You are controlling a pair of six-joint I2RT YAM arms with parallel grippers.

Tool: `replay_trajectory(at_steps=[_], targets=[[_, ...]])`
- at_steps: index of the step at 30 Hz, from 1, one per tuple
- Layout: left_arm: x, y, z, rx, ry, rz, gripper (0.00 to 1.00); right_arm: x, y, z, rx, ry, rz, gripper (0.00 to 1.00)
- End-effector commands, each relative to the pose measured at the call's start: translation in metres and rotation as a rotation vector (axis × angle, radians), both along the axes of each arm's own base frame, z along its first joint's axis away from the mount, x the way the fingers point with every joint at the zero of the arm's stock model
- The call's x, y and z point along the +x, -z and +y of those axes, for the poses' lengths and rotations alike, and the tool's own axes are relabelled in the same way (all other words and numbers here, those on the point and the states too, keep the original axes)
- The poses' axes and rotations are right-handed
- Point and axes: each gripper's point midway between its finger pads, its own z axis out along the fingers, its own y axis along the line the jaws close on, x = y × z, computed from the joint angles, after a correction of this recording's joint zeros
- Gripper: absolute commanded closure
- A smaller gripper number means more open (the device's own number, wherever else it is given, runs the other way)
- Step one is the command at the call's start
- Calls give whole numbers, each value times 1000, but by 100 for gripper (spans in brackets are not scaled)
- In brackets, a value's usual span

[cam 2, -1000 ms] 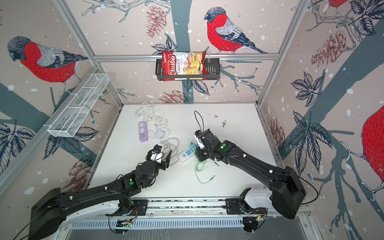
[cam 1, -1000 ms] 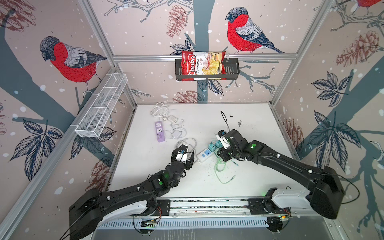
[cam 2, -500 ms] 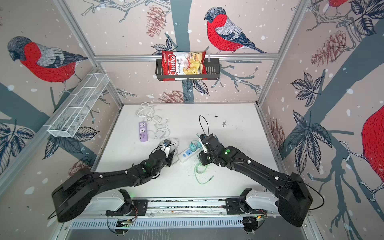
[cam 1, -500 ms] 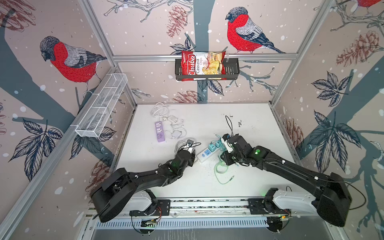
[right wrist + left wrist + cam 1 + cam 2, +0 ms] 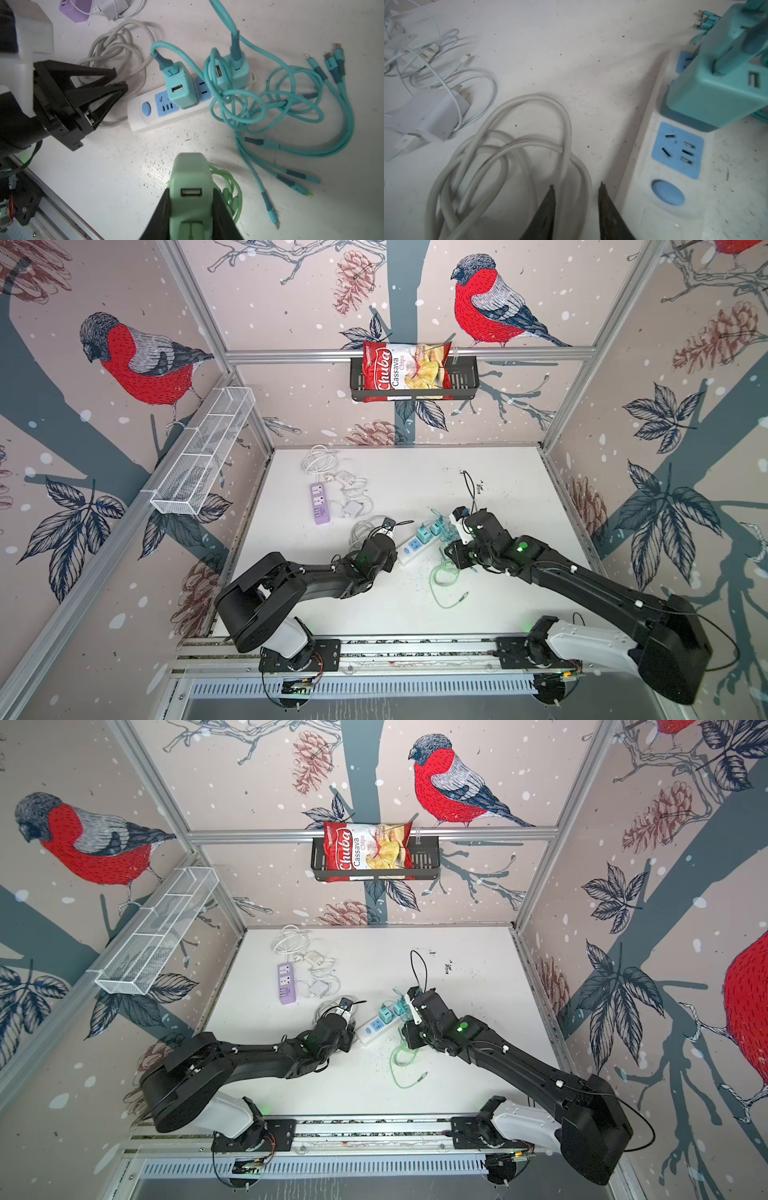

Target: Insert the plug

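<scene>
My right gripper (image 5: 190, 199) is shut on a pale green plug (image 5: 190, 182) with a USB port, held above the table in front of the white power strip (image 5: 149, 116). In both top views the plug is hidden under that gripper (image 5: 451, 549) (image 5: 405, 1031). Its green cable (image 5: 442, 580) trails toward the front. The strip (image 5: 415, 545) (image 5: 675, 187) has one bare blue socket (image 5: 678, 149) beside its round button; two teal chargers (image 5: 182, 87) (image 5: 234, 70) fill the others. My left gripper (image 5: 576, 185) (image 5: 392, 560) sits at the strip's button end, its jaws narrowed onto the strip's white cord (image 5: 529, 124).
Teal multi-head cables (image 5: 291, 104) sprawl beyond the strip. A purple power strip (image 5: 319, 502) and white chargers with thin cables (image 5: 353, 506) lie at the back left. A chip bag in a black basket (image 5: 405, 373) and a white wire shelf (image 5: 203, 448) hang on the walls.
My left arm has stretched forward and down to the cord by the strip's end, and its jaws have closed in. The right gripper with the green plug has shifted slightly right.
</scene>
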Motion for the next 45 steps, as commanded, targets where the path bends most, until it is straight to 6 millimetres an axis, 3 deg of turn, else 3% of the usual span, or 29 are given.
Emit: replay_trajectory(at_steps=[1, 13, 25, 38, 45], targets=[[-2, 8, -1, 4, -6, 44, 66, 6, -1, 14, 65, 7, 16, 87], [-7, 26, -16, -32, 30, 114, 68, 29, 38, 12, 24, 34, 126, 89], [-20, 33, -69, -86, 142, 184, 71, 78, 58, -17, -19, 110, 150, 91], [-17, 29, -142, -170, 278, 209, 72, 141, 58, -45, -52, 193, 145, 92], [-16, 22, -149, -181, 296, 192, 72, 129, 47, -61, -108, 240, 135, 92]])
